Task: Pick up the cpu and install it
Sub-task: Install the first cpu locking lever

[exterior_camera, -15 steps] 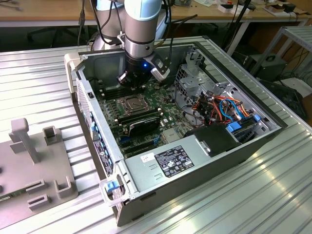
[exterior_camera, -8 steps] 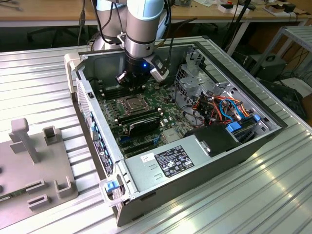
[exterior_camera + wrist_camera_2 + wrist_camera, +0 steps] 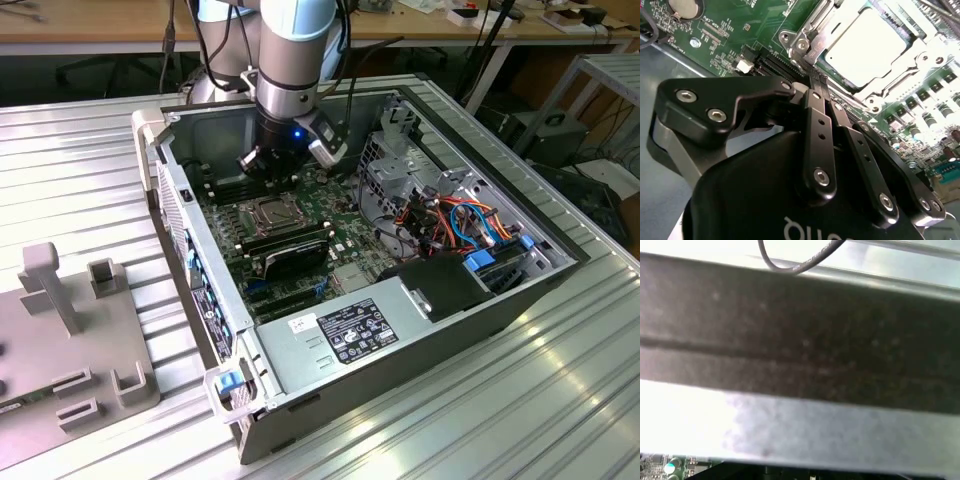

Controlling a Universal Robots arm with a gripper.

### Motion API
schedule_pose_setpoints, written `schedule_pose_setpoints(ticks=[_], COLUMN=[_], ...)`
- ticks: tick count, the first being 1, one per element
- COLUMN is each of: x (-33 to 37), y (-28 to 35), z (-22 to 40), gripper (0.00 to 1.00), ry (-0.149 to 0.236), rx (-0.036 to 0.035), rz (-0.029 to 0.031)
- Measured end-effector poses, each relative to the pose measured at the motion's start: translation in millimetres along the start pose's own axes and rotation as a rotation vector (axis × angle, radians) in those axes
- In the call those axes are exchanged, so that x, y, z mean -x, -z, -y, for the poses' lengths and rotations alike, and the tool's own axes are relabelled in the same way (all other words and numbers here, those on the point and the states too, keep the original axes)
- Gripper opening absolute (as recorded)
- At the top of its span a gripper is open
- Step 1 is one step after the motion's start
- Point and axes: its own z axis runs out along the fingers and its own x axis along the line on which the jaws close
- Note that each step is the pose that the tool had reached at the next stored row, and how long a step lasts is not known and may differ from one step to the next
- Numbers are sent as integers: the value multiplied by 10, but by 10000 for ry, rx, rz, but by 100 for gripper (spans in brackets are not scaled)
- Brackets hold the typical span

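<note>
In the exterior view the gripper (image 3: 268, 163) hangs inside the open computer case (image 3: 420, 300) just above the socket, while the second wrist view shows its black fingers (image 3: 819, 125) pressed together (holding nothing) beside the square, matte-silver cpu (image 3: 866, 40) seated in its metal-framed socket on the green motherboard (image 3: 730, 40).

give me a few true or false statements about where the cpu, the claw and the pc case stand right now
1. The square silver cpu sits in its metal socket frame on the green motherboard. True.
2. The black claw has its fingers spread wide apart. False: in the second wrist view they are closed together, with nothing between them.
3. The claw is inside the open grey computer case, near the socket. True.
4. The claw is carrying the cpu. False: the cpu lies in the socket, apart from the fingertips.
5. The case stands on a wooden floor. False: it rests on a ribbed metal table.
</note>
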Motion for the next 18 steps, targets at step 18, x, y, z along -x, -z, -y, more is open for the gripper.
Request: schedule_pose_setpoints(ticks=[18], x=[-23], y=[90], z=[-8], gripper=[11], ry=[12], rx=[-140], rz=[-36])
